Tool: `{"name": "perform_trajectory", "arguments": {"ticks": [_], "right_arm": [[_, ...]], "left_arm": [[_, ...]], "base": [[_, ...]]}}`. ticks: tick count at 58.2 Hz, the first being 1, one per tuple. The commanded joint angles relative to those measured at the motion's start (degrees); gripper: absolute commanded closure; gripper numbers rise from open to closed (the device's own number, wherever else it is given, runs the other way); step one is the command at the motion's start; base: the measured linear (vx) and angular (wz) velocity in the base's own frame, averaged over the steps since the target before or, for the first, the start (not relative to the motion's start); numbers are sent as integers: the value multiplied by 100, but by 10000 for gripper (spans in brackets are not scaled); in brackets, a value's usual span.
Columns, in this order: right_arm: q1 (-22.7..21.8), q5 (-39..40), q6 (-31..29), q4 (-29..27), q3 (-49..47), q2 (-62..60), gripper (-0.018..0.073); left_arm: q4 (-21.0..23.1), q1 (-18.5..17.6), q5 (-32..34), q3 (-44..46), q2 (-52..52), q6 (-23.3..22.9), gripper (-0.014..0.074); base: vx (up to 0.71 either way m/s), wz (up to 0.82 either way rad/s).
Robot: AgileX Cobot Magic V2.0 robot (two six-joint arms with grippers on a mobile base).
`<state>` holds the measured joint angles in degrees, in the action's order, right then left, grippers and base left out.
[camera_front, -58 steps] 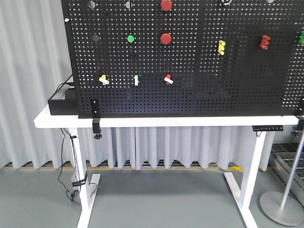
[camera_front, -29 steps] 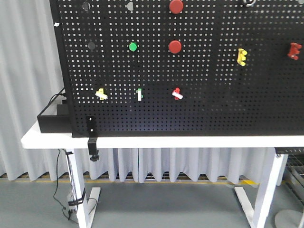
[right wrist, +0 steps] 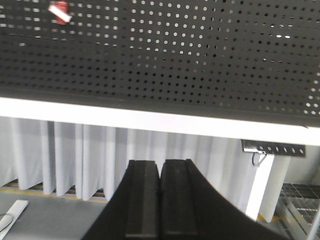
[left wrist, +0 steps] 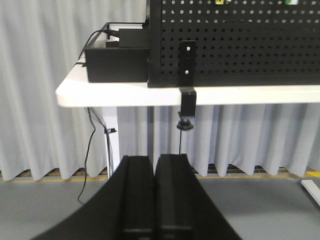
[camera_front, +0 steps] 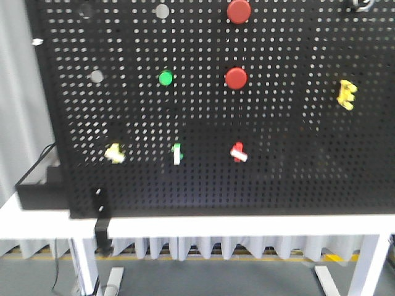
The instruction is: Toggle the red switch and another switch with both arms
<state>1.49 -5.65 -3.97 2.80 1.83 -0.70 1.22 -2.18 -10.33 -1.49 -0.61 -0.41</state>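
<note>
Facing matte black perforated pegboard (camera_front: pixel 296 172): red switch (camera_front: pixel 238 152), pale yellow switch (camera_front: pixel 115 153).
Jaws pressed together, empty: left gripper (left wrist: pixel 155 200), right gripper (right wrist: pixel 161 200).

The front view is smeared by motion blur: the holes of the pegboard (camera_front: pixel 278 154) run soft, and the red switch (camera_front: pixel 238 152) and pale yellow switch (camera_front: pixel 114 153) lose their edges. Light is even and diffuse, with no hard shadows; the white tabletop (camera_front: pixel 247 226) is nearly blown out. The left wrist view is sharp on the clamp (left wrist: pixel 187 100), while the left gripper (left wrist: pixel 154 162) is a dark, defocused mass. The right gripper (right wrist: pixel 160 165) is equally underexposed, and the board above it looks slightly soft.
</note>
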Motion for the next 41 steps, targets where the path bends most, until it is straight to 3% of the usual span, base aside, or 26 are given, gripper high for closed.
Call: {"name": "perform_trajectory", "arguments": {"ticks": [1,41], "right_arm": [[-34,481,10,18,28,47,566],[-34,481,10,18,28,47,566]], "left_arm": [[2,-18,456,-118,-48,-46,594],[2,-18,456,-118,-48,-46,594]], "base": [[34,-5],[26,-2]]}}
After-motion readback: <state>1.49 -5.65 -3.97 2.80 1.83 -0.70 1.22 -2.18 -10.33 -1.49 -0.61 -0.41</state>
